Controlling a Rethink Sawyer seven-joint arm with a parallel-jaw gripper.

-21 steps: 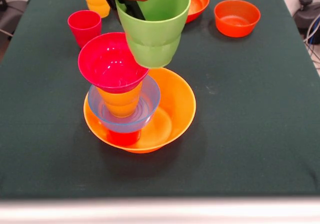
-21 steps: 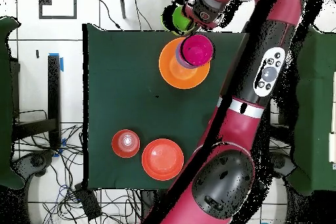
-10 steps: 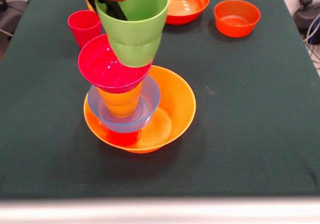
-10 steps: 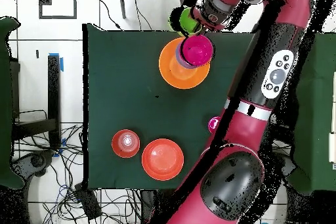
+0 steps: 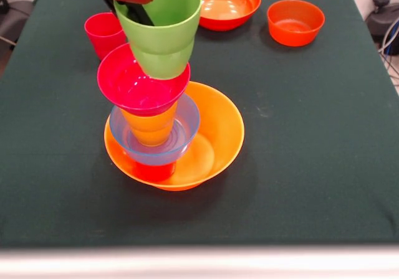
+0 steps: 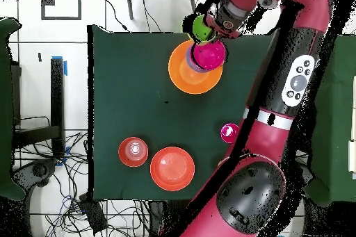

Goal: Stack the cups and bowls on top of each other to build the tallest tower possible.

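In the front view, a tower [image 5: 163, 129] is seen built in the large orange bowl [image 5: 215, 132]: a red-orange cup, a light blue bowl [image 5: 184, 126], an orange cup [image 5: 148, 126] and a magenta bowl [image 5: 132, 81]. A green cup [image 5: 163, 33] is held tilted just above the magenta bowl, its rim grasped by the fingers of the gripper [image 5: 128, 8]; it is not yet seated. Left unstacked beyond the tower are a crimson cup [image 5: 103, 33], a red-orange bowl [image 5: 227, 5] and an orange-red bowl [image 5: 295, 21].

In the overhead view, the green cup [image 6: 200, 28] is shown over the magenta bowl's [image 6: 208, 55] edge, not centred.
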